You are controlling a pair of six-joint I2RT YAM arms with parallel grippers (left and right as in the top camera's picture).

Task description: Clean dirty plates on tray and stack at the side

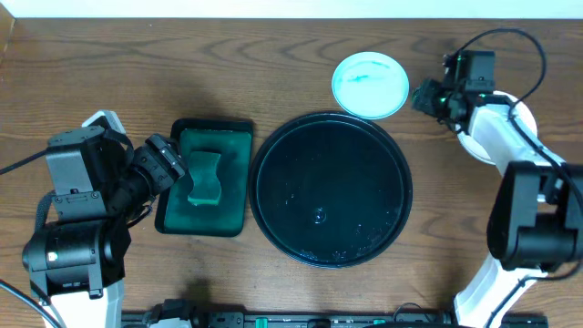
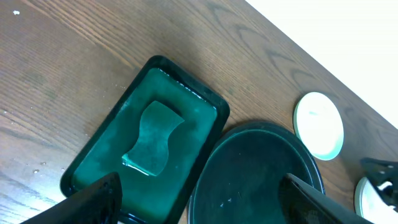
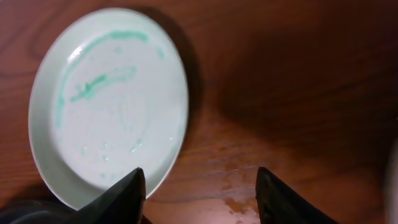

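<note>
A white plate [image 1: 370, 84] smeared with green lies on the table just beyond the round black tray [image 1: 273, 228]; no plate is on the tray. The plate also shows in the right wrist view [image 3: 109, 106] and the left wrist view [image 2: 318, 124]. My right gripper [image 1: 423, 96] is open and empty, just right of the plate, with one finger over its rim [image 3: 199, 199]. My left gripper [image 1: 173, 169] is open and empty [image 2: 199, 208] over the left edge of a green basin [image 1: 214, 125]. A green sponge [image 1: 206, 178] lies in the basin [image 2: 152, 138].
The basin [image 2: 219, 107] stands right next to the tray's left side [image 2: 249, 180]. A white rounded edge, perhaps another plate [image 2: 375, 198], shows at the right under my right arm. A wet patch [image 3: 239, 193] lies on the wood beside the dirty plate.
</note>
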